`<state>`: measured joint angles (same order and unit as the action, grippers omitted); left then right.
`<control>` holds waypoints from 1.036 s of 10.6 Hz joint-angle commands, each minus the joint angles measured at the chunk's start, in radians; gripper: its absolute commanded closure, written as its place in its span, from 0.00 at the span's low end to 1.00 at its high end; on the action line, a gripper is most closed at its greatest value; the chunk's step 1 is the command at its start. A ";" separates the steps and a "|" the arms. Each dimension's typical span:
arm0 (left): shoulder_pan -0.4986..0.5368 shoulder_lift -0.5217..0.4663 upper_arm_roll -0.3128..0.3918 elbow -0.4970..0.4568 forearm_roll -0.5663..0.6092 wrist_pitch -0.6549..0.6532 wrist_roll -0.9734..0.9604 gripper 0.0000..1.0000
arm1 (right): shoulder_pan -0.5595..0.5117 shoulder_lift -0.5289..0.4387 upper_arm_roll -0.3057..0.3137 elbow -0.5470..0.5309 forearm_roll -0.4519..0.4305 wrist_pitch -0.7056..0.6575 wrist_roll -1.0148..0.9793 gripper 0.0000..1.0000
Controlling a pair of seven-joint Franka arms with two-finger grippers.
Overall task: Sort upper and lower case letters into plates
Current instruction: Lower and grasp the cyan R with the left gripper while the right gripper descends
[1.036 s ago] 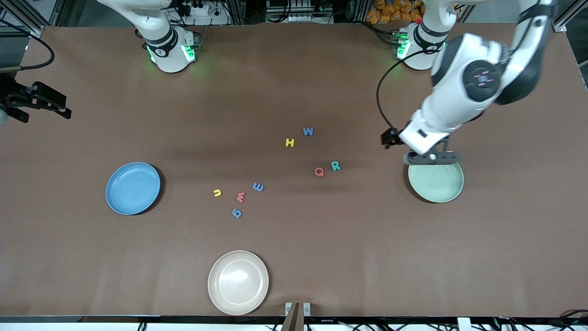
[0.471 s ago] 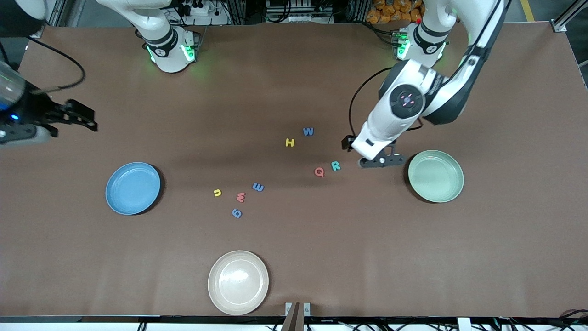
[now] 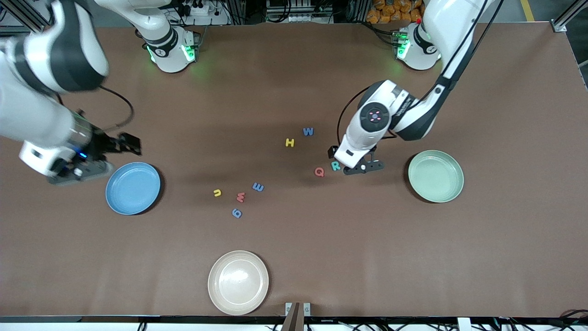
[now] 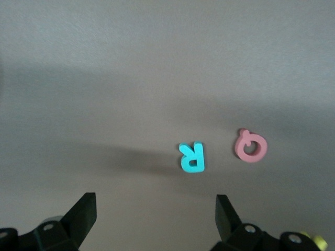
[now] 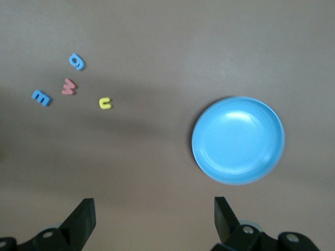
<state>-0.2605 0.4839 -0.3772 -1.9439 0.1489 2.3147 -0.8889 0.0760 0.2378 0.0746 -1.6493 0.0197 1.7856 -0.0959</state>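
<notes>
Foam letters lie mid-table: blue W (image 3: 308,131), yellow H (image 3: 289,142), teal R (image 3: 336,166), pink Q (image 3: 319,172), blue m (image 3: 258,187), red w (image 3: 240,197), yellow u (image 3: 217,192) and blue g (image 3: 236,212). The blue plate (image 3: 133,188) sits toward the right arm's end and the mint green plate (image 3: 435,176) toward the left arm's end; both are empty. My left gripper (image 3: 363,168) hangs open and empty beside the R (image 4: 192,157) and Q (image 4: 251,147). My right gripper (image 3: 79,173) is open and empty, beside the blue plate (image 5: 238,140).
A cream-beige plate (image 3: 238,282) lies empty near the table's front edge. Both arm bases stand along the table edge farthest from the front camera. The brown tabletop (image 3: 413,257) is bare around the plates.
My left gripper has moved from over the green plate to beside the R. My right arm has swung in from the table's end to beside the blue plate. No letter has moved.
</notes>
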 commanded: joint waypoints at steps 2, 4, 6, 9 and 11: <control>-0.013 0.071 0.000 0.020 0.054 0.064 -0.073 0.00 | 0.095 0.156 -0.004 0.016 0.025 0.138 0.187 0.00; -0.016 0.106 0.003 0.020 0.055 0.106 -0.094 0.02 | 0.174 0.213 -0.006 0.016 0.010 0.195 0.300 0.00; -0.025 0.133 0.007 0.022 0.116 0.117 -0.132 0.05 | 0.203 0.305 -0.009 0.013 0.006 0.277 0.317 0.00; -0.026 0.166 0.006 0.046 0.178 0.117 -0.193 0.20 | 0.209 0.370 -0.010 -0.009 0.005 0.375 0.324 0.00; -0.025 0.168 0.006 0.048 0.178 0.117 -0.193 0.48 | 0.211 0.359 -0.010 -0.119 0.002 0.539 0.324 0.00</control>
<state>-0.2766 0.6388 -0.3760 -1.9152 0.2936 2.4296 -1.0444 0.2814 0.6228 0.0657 -1.6938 0.0240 2.2450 0.2139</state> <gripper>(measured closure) 0.300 0.000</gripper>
